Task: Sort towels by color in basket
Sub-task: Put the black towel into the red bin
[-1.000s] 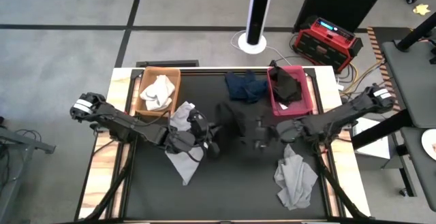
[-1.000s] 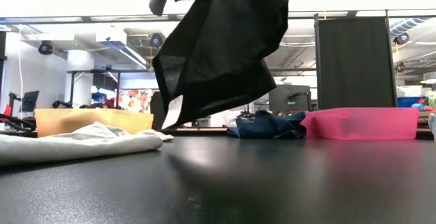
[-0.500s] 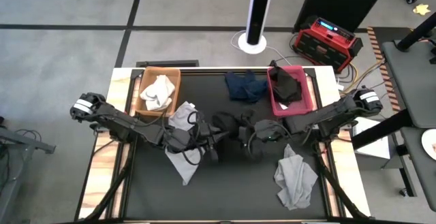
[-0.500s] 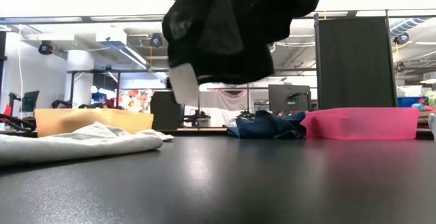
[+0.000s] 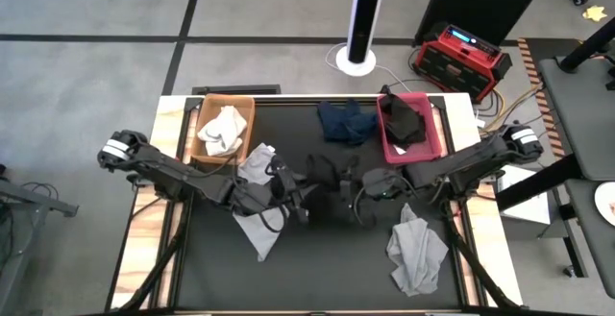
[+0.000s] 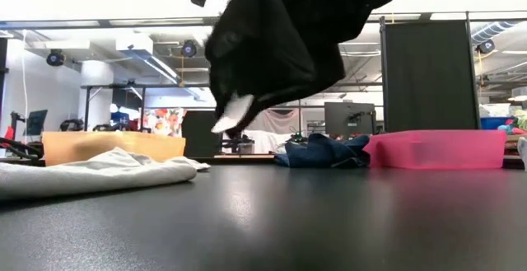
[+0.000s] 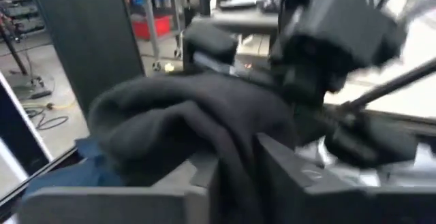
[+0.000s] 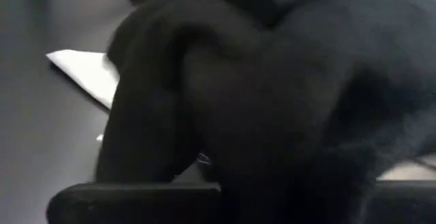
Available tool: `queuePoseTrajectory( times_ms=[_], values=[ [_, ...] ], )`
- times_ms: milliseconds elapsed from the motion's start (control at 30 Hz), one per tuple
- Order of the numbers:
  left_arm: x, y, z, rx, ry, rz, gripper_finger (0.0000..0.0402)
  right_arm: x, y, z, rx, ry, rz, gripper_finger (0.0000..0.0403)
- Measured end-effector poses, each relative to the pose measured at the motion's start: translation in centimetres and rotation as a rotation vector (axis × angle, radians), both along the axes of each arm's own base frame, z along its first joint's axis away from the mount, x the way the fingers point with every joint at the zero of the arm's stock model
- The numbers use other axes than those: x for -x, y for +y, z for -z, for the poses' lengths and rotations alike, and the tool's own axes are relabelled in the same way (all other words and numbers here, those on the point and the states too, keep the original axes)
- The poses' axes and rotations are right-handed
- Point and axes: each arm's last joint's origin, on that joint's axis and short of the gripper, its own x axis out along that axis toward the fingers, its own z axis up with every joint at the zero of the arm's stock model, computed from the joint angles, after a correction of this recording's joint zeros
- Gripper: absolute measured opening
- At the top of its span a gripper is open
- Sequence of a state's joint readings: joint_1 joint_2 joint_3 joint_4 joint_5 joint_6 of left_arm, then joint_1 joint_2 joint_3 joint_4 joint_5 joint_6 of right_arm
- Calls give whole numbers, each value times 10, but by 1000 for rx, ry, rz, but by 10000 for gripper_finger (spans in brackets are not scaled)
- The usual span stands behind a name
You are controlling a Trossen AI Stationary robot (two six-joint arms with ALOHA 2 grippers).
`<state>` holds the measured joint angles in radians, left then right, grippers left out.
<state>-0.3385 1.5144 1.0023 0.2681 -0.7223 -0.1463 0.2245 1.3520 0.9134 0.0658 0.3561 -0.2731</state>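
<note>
A black towel (image 5: 332, 174) hangs bunched above the table's middle, between my left gripper (image 5: 300, 189) and my right gripper (image 5: 357, 189); both are shut on it. In the low view the black towel (image 6: 276, 44) is clear of the table, a white label at its lowest point. A white towel (image 5: 223, 129) lies in the brown basket (image 5: 204, 153). Another black towel (image 5: 404, 119) lies in the pink basket (image 5: 428, 143). A navy towel (image 5: 346, 121) rests on the table's far side. My left gripper has a fold of the black towel (image 7: 238, 159) between its two fingers, coming level from the table's left. The cloth bulges over the fingers and hangs clear of the table. My right gripper holds the towel's other side (image 8: 259, 115), coming level from the table's right. The cloth fills most of its wrist view, the fingers showing along the bottom edge; how many layers it has, I cannot tell.
A light grey towel (image 5: 258, 177) lies spread under my left arm, and a second grey towel (image 5: 415, 254) lies at the near right. A red case (image 5: 461, 57) and a white pole base (image 5: 356, 61) stand on the floor beyond the far edge.
My right gripper has gone toward the table's left, up close to my left gripper. The black towel, which hung spread out like a sheet, has drawn up into a bunch between the two grippers; its lower corner has risen.
</note>
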Motion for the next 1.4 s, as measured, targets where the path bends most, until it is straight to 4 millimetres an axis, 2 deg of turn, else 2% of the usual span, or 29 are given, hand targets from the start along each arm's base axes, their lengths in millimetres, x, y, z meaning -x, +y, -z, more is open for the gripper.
queuePoseTrajectory(
  times_ms=[267, 433, 633, 767, 933, 1167, 1400],
  values=[
    [13, 5, -6, -44, 77, -35, 232, 18, -11, -15, -106, 7, 87, 10],
    [27, 13, -15, -87, 103, -136, 281, 36, -28, -29, -147, 5, 209, 9],
    [39, 18, -26, -87, 86, -206, 290, 71, -61, -41, -33, 23, 566, 9],
    [39, 18, -25, -84, 89, -207, 286, 95, -85, -46, -17, 30, 804, 9],
    [35, 17, -19, -90, 108, -207, 281, 120, -113, -41, -36, 75, 1069, 9],
    [33, 16, -16, -85, 111, -210, 280, 134, -131, -29, -92, 180, 1232, 9],
    [32, 16, -15, -79, 109, -212, 280, 139, -136, -22, -94, 251, 1296, 9]
  ],
)
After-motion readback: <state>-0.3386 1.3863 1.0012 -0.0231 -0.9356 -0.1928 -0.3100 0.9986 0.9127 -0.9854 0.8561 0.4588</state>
